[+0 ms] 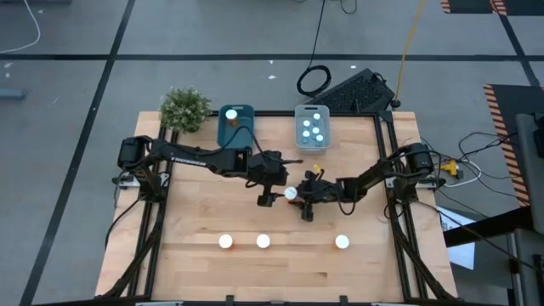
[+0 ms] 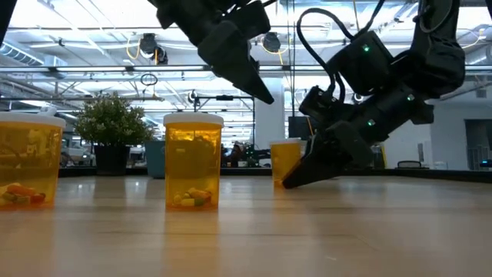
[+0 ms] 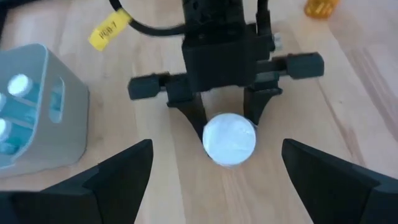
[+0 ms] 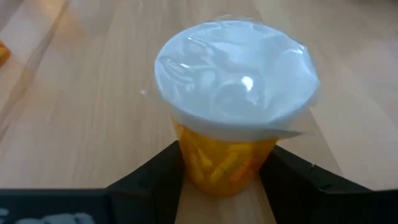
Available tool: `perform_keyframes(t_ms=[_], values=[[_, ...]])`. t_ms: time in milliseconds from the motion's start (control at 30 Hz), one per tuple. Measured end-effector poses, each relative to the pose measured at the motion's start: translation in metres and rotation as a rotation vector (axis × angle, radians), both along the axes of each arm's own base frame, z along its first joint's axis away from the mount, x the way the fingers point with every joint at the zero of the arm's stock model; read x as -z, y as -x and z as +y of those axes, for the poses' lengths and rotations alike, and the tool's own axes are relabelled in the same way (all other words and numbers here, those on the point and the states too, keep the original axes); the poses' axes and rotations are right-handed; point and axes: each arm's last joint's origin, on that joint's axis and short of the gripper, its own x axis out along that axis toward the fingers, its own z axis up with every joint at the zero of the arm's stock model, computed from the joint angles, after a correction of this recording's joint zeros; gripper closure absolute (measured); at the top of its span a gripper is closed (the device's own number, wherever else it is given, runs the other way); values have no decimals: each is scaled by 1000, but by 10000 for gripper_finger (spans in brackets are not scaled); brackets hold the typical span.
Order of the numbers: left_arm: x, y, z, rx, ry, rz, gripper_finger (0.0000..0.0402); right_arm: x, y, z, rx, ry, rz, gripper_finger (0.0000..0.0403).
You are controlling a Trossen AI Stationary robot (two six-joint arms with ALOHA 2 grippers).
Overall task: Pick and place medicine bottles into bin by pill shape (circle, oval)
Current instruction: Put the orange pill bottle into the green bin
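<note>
At the table's centre, the right gripper [image 1: 299, 195] clamps an amber medicine bottle [image 1: 291, 194] with a white cap [image 3: 229, 138]. The left gripper [image 1: 274, 189], fingers spread wide, hangs just beside it at its 9 o'clock.

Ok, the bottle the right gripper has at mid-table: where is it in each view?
High view: the bottle, white cap at table centre, between both grippers.
Low view: amber bottle right of centre, partly behind the right gripper.
Left wrist view: white cap at centre, between the right gripper's fingers.
Right wrist view: fills the centre, fingers either side.
Shared landmark: the right gripper closed on it.
</note>
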Motion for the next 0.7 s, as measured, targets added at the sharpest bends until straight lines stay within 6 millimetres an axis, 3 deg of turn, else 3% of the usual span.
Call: perform_keyframes(t_ms=[167, 433, 700], values=[[7, -4, -7, 24, -5, 7, 41, -3, -5, 0, 4, 6, -18, 219], [38, -13, -8, 9, -30, 83, 41, -7, -7, 0, 7, 10, -44, 218], [45, -17, -5, 15, -44, 73, 41, -7, -8, 0, 8, 10, -54, 218]])
